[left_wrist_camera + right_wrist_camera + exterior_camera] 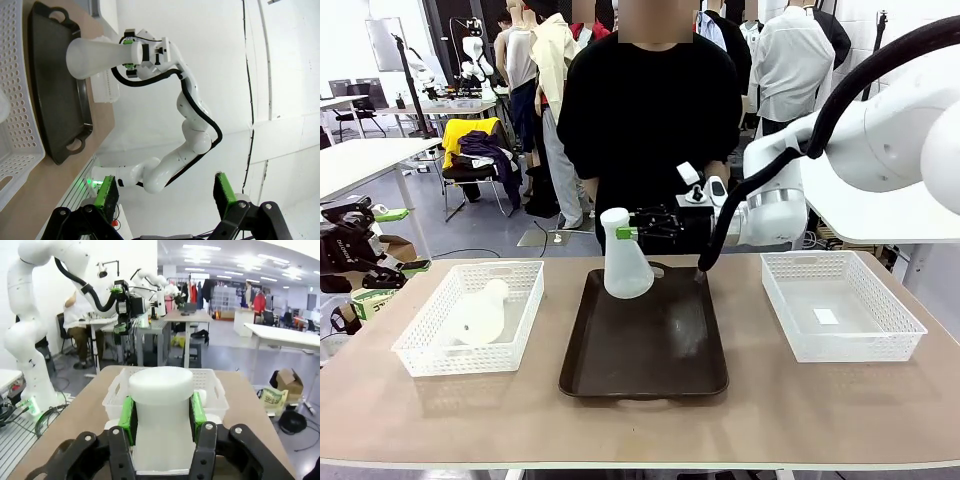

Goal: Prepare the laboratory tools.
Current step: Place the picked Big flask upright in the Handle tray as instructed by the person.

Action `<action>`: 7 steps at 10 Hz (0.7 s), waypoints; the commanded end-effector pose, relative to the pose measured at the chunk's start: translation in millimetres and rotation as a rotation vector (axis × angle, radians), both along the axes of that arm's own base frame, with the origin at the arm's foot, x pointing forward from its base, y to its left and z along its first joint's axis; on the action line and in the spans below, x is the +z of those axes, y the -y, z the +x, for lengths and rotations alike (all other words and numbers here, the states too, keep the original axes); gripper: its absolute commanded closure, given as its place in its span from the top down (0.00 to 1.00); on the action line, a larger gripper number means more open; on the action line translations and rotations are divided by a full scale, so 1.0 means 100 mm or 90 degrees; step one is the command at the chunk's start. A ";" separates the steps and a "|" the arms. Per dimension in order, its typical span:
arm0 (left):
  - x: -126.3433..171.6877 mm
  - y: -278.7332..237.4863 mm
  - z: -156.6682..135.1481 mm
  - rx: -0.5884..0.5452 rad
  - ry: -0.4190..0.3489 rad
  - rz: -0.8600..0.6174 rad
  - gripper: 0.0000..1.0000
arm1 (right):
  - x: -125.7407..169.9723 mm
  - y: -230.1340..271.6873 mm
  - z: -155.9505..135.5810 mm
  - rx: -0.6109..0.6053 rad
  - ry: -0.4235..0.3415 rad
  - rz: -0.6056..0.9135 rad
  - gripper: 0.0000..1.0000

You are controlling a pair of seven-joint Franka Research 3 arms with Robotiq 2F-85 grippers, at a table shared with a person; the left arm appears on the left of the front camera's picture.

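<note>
The right claw [623,233] clamps the narrow neck of a frosted conical flask [627,270], held upright over the far end of the dark tray [650,365] on the tabletop [800,400], base contact unclear. The second flask [480,312] lies on its side in the left basket [470,368], while the left claw [165,196] hangs open and empty. Both flasks look light, stiff and slick, so the neck seems the surest hold; the tray's raised rim and the basket walls need clearing, with the tray's middle free.
</note>
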State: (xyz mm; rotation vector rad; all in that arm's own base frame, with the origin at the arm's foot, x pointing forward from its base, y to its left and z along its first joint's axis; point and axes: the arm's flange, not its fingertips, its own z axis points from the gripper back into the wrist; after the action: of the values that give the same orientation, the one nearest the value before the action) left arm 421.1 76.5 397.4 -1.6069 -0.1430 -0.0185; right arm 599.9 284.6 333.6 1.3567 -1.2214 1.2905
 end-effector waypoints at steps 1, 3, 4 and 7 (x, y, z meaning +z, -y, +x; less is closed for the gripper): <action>0.02 -0.01 0.00 0.005 0.004 0.004 1.00 | -0.13 0.06 0.08 -0.031 -0.005 0.069 0.00; 0.02 -0.01 0.00 0.005 0.004 0.004 1.00 | -0.32 0.17 0.18 -0.062 -0.027 0.076 0.00; 0.02 -0.01 0.00 0.005 0.004 0.004 1.00 | -0.39 0.22 0.22 -0.072 -0.033 0.079 0.00; 0.02 -0.01 0.00 0.005 0.004 0.004 1.00 | -0.55 0.24 0.24 -0.074 -0.056 0.072 0.00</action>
State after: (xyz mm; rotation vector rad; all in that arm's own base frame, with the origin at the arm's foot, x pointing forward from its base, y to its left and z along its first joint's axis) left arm 421.1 76.4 397.3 -1.6070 -0.1429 -0.0183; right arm 619.5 253.3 277.1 1.3713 -1.2869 1.0949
